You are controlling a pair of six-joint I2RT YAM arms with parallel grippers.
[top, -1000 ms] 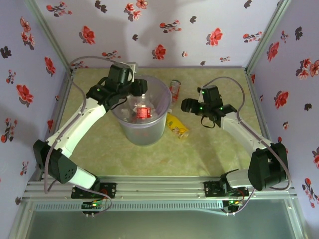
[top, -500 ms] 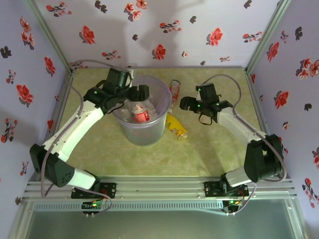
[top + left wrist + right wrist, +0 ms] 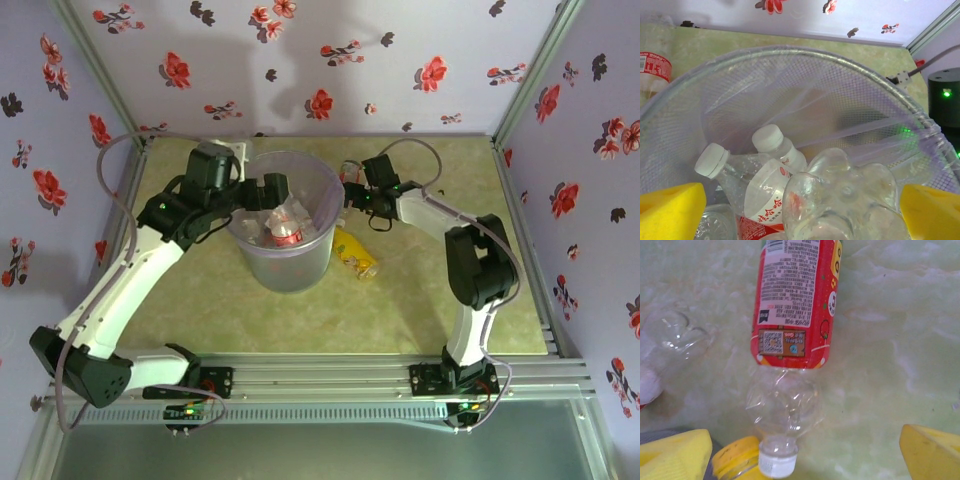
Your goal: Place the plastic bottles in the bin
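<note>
The bin is found near the far edge of the counter, left of centre. Several clear bottles are seen lying inside it. The left pincer is held over the bin's left rim, its yellow pads spread wide, with nothing clamped. A red-labelled bottle is noted lying on the counter just right of the bin, toward the far edge. The right pincer is positioned above this bottle's neck, jaws apart and empty. A yellow-labelled bottle is observed lying beside the bin, nearer the centre.
</note>
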